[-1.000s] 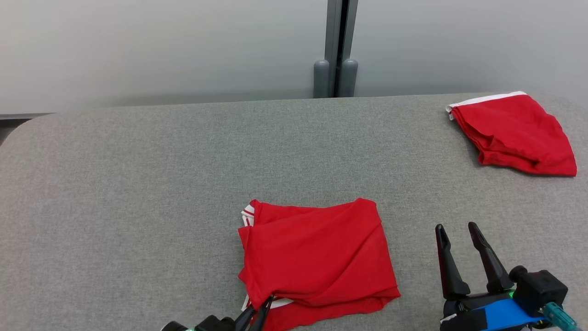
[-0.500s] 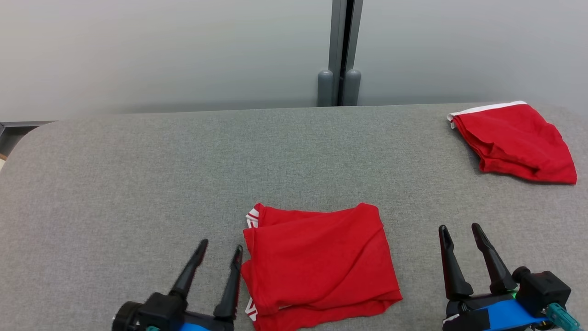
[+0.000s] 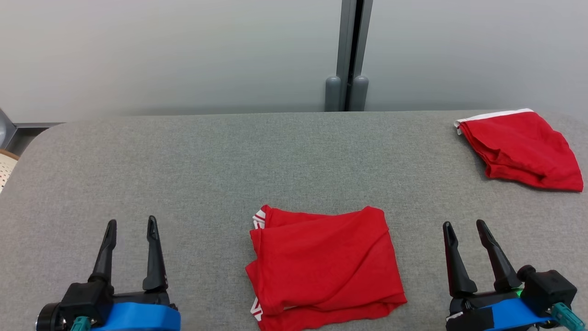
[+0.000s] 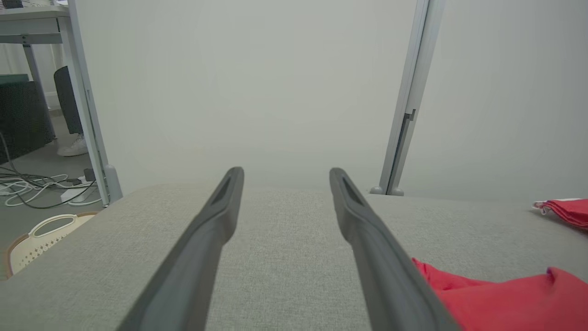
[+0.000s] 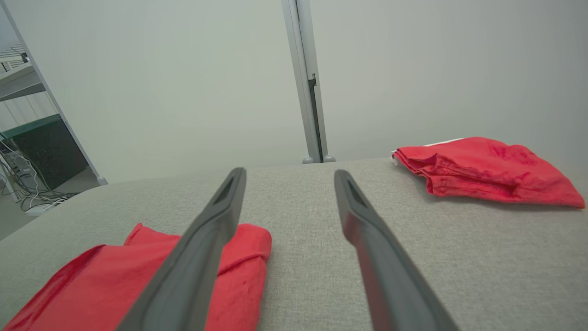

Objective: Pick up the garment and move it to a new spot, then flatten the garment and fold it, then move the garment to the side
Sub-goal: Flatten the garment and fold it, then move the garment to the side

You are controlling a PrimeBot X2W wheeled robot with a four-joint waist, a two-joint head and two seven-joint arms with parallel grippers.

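The left gripper [image 3: 132, 221] is over the grey table [image 3: 183, 161] with its two fingers apart and nothing between them, and the right gripper [image 3: 463, 224] is likewise spread and empty. Between the two, touching neither, lies the folded red garment [image 3: 324, 262] (white trim peeks out at its left edge). A second red cloth [image 3: 521, 147] sits well apart at the table's far right corner.
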